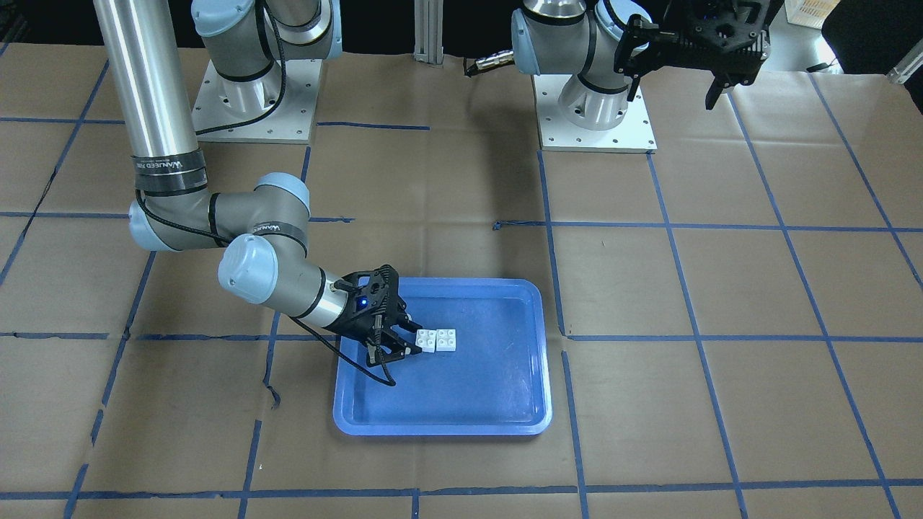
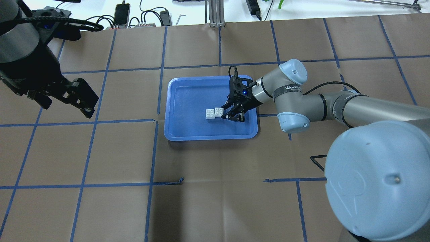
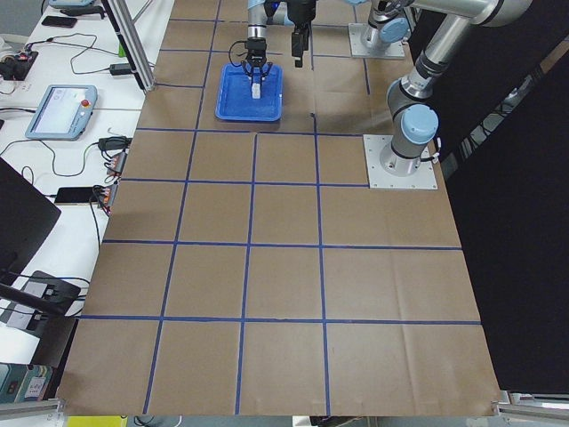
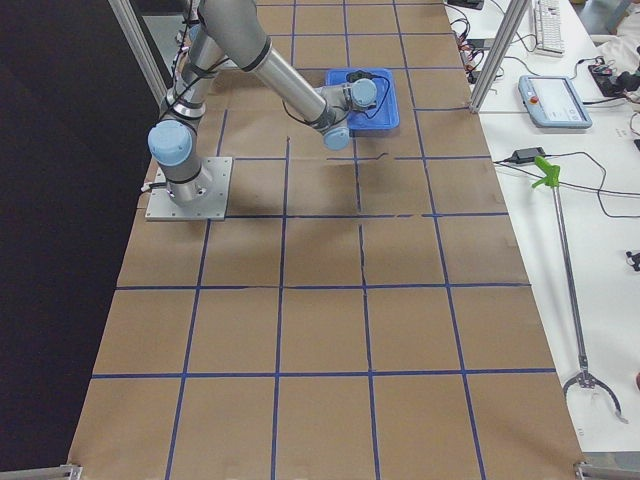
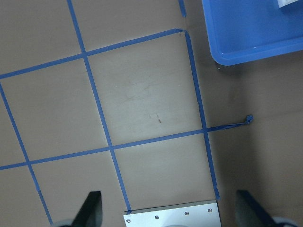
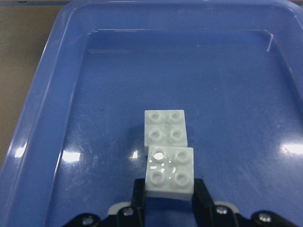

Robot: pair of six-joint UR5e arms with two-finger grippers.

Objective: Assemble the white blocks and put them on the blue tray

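Two white blocks lie side by side on the floor of the blue tray [image 1: 440,429], touching and slightly offset. My right gripper [image 1: 412,340] is low in the tray. Its fingers [image 6: 140,196] press both sides of the near white block [image 6: 170,171]; the far white block [image 6: 165,126] sits just beyond it. In the overhead view the blocks [image 2: 210,114] lie left of the right gripper [image 2: 227,113] in the tray [image 2: 181,101]. My left gripper [image 2: 63,101] hangs high over the table's left side, open and empty, fingertips [image 5: 92,208] wide apart.
Brown paper with blue tape lines covers the table [image 2: 215,188]. The arms' white base plates [image 1: 595,122] stand at the robot's edge. The tray's corner [image 5: 246,33] shows in the left wrist view. Cables and devices lie beyond the far edge [image 2: 121,13].
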